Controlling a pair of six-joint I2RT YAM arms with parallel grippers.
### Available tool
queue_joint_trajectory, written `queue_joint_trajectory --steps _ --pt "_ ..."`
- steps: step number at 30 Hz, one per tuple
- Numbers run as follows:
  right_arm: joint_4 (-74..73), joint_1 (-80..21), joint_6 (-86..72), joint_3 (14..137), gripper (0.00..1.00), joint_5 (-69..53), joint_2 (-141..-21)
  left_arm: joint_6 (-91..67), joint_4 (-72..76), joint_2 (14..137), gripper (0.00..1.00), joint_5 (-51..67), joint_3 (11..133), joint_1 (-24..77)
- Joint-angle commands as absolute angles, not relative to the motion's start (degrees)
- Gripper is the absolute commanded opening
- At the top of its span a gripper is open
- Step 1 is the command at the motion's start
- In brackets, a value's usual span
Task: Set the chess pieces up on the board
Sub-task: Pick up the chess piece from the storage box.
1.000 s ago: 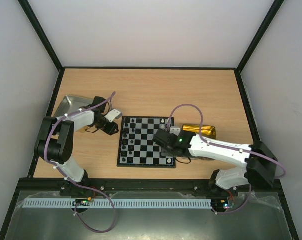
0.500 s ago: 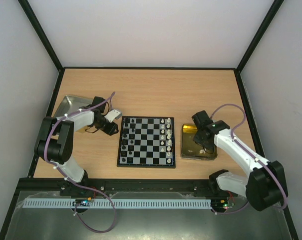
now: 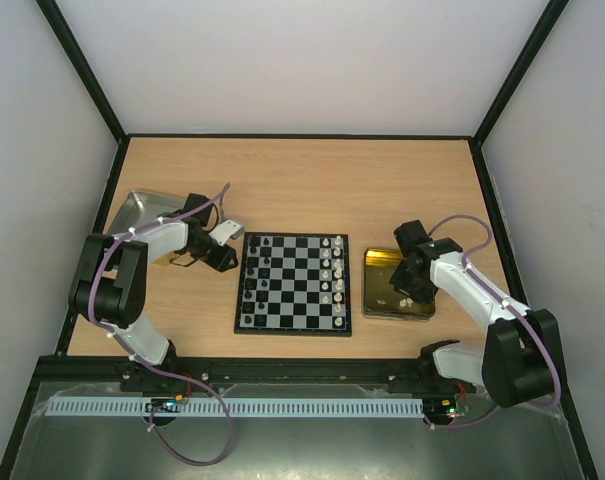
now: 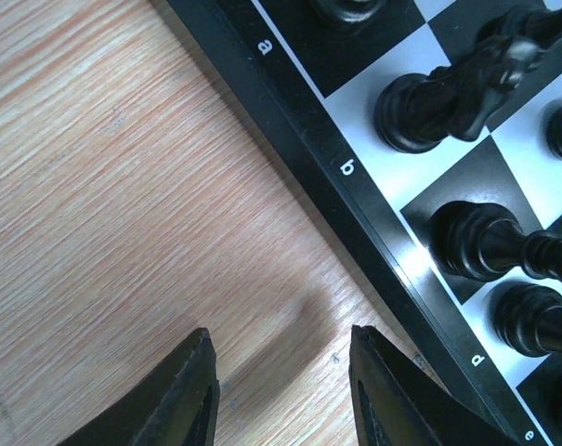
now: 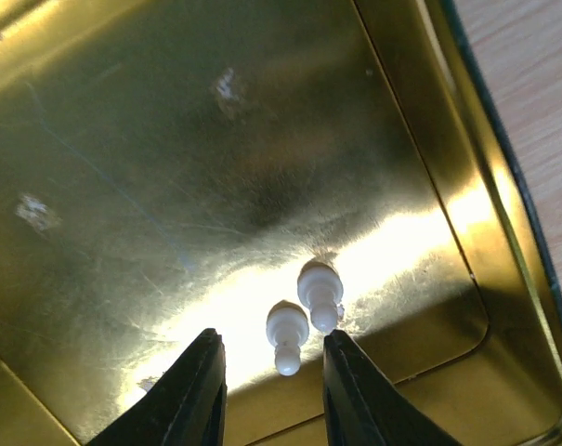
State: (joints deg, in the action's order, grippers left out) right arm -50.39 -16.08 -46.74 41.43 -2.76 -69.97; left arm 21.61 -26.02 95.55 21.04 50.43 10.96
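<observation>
Wooden table (image 3: 302,180) holds the board (image 3: 293,285) in the middle. Most of the job looks done. Black pieces (image 3: 254,278) stand on its left side and white pieces (image 3: 333,272) on its right. Two white pawns (image 5: 304,311) lie in the gold tray (image 5: 169,139), so you have those left to move. Your right tool (image 5: 271,358) hangs over them, spread apart and empty. Your left tool (image 4: 281,346) is partly open and empty, just beside the board.
</observation>
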Motion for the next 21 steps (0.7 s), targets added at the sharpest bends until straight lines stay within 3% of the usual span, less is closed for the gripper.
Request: queue_joint_trajectory --steps 1,21 --pt "-50.62 -15.68 -47.57 39.10 0.28 -3.98 -69.67 21.90 -28.75 96.59 0.40 21.60 49.04 10.72" --pt "-51.66 -10.92 -44.70 39.82 0.28 -3.33 -71.98 21.68 -30.13 100.97 0.40 21.87 51.45 10.81"
